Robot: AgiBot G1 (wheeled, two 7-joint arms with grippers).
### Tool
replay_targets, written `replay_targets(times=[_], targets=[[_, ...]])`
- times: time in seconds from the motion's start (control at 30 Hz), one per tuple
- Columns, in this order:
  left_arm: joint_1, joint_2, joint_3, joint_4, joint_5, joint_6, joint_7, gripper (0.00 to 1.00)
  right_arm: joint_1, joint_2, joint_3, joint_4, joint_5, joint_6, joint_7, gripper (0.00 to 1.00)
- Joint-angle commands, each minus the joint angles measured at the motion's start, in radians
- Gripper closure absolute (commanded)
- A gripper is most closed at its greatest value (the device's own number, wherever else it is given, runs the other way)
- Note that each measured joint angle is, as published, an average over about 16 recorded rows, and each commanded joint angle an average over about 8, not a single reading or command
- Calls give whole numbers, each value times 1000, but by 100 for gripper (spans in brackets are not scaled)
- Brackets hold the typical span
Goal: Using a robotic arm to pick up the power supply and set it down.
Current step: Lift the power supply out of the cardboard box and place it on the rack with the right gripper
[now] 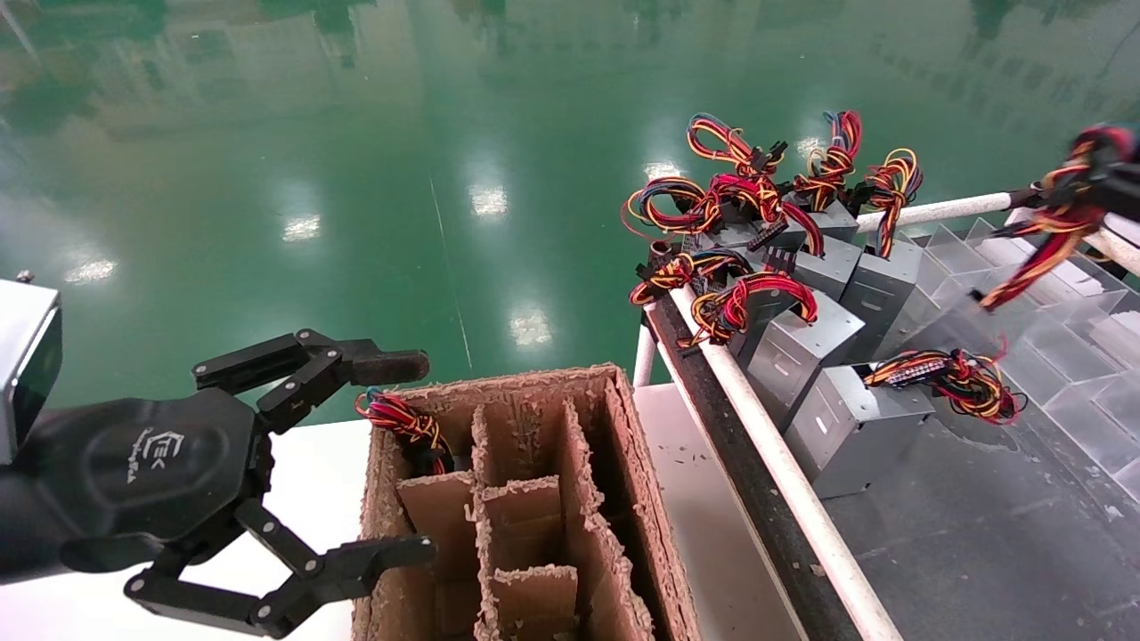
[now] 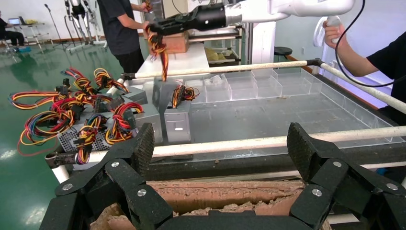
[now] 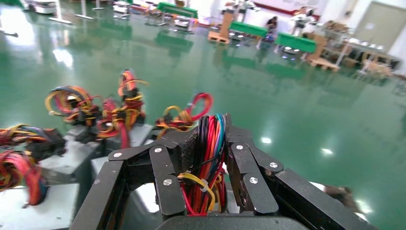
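Right claw [image 3: 206, 163]: closed on the wire bundle [image 3: 208, 158], by which the power supply, its box hidden, is carried above the table [image 1: 980, 499].
Left claw [image 1: 392, 458]: held wide open and empty over the partitioned cardboard box [image 1: 534, 499], where a unit is likely received.

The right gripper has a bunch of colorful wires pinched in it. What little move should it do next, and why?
Probably lower the power supply beside the others. The right gripper has its fingers closed on the wire bundle, not on a metal box, and the head view shows it up beside the white rail with wires dangling. Other power supplies crowd close below, so this one likely goes down with them.
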Motion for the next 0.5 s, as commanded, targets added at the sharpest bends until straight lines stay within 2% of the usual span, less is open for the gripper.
replay_targets(times=[0.03,0.5], targets=[[0,0,0,0,0,0,0,0,-7,-19,-2,6,-4,9,2,100],[0,0,0,0,0,0,0,0,20,-92,-21,21,-30,25,33,100]])
